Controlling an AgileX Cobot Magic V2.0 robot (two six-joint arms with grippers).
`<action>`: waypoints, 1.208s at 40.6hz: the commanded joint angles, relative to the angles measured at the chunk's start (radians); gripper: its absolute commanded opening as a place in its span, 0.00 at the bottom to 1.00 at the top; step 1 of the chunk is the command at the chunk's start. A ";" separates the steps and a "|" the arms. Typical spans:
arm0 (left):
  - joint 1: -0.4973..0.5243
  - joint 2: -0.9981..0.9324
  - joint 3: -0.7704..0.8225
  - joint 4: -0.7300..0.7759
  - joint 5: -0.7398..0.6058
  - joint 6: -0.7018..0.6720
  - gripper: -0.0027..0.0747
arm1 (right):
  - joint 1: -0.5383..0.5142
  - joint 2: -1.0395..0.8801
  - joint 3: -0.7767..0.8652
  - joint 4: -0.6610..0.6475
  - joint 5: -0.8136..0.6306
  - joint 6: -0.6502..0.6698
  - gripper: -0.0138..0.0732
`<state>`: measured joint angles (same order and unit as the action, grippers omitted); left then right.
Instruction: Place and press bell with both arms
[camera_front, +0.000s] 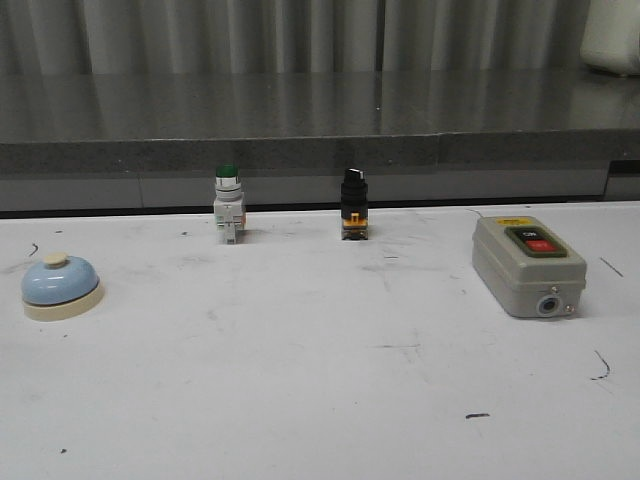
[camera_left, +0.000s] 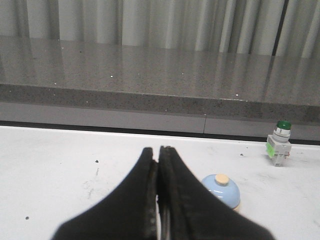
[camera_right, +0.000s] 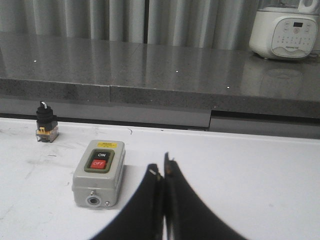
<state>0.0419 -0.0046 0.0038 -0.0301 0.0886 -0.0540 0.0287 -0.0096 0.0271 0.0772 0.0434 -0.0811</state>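
Observation:
The bell (camera_front: 60, 286), light blue with a cream base and cream button, sits on the white table at the far left of the front view. It also shows in the left wrist view (camera_left: 221, 189), partly hidden behind my left gripper (camera_left: 156, 151). That gripper is shut and empty, short of the bell and to one side of it. My right gripper (camera_right: 162, 167) is shut and empty, over bare table beside the grey switch box. Neither arm shows in the front view.
A grey switch box (camera_front: 527, 265) with ON and OFF buttons lies at the right, also in the right wrist view (camera_right: 98, 172). A green-capped push-button (camera_front: 228, 205) and a black selector switch (camera_front: 353, 205) stand at the table's back edge. A grey counter ledge (camera_front: 320, 150) runs behind; a white appliance (camera_right: 284, 31) stands on it.

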 joint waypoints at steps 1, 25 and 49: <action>-0.001 -0.017 0.024 -0.001 -0.089 -0.008 0.01 | -0.003 -0.017 -0.006 0.002 -0.085 0.002 0.08; -0.001 -0.017 0.024 -0.001 -0.089 -0.008 0.01 | -0.003 -0.017 -0.006 0.002 -0.085 0.002 0.08; -0.001 0.045 -0.369 -0.010 -0.022 -0.008 0.01 | -0.003 0.057 -0.455 -0.004 0.264 -0.008 0.08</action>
<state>0.0419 0.0000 -0.2504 -0.0319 0.0717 -0.0540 0.0287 -0.0020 -0.3070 0.0772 0.3058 -0.0811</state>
